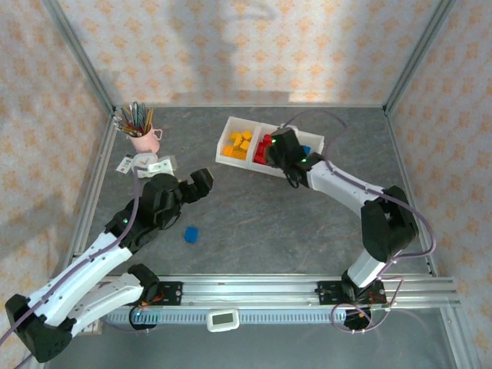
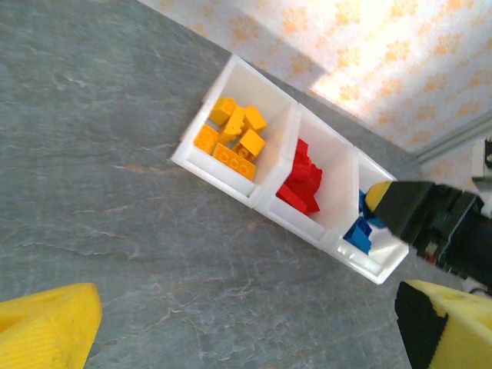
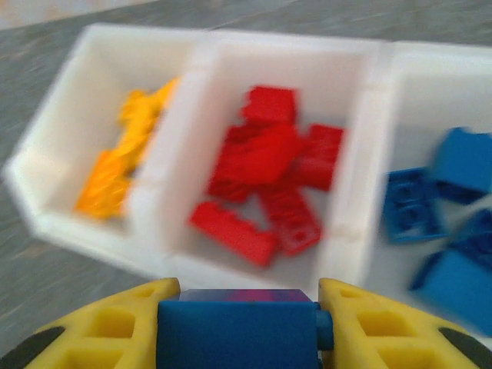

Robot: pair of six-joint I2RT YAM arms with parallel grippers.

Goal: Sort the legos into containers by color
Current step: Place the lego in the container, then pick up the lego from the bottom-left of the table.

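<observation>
right hand [image 3: 247, 307]: closed tight on a blue brick [image 3: 231, 338], held over near edge of the tray [image 3: 100, 238] | left hand [image 2: 246, 330]: spread wide, nothing held | tray: set at far side, filled with yellow bricks [image 2: 231, 138], red bricks [image 2: 304, 184], blue bricks [image 2: 360, 234] | loose blue brick [image 1: 191, 234]: laid on table [image 1: 261, 231], near left

Legos [image 2: 231, 138] lie in all three containers [image 2: 265, 88]; another lego [image 1: 191, 234], seemingly flat, lies before them.

Two robot arms, the left arm [image 1: 81, 265] and the right arm [image 1: 338, 183], have white tubular links and bulky black joints with small green lights [image 1: 305, 160]. Lilac cables [image 1: 432, 234] run alongside. The fingers [image 3: 115, 327] are yellow hollow-ribbed plastic with black patches.
</observation>
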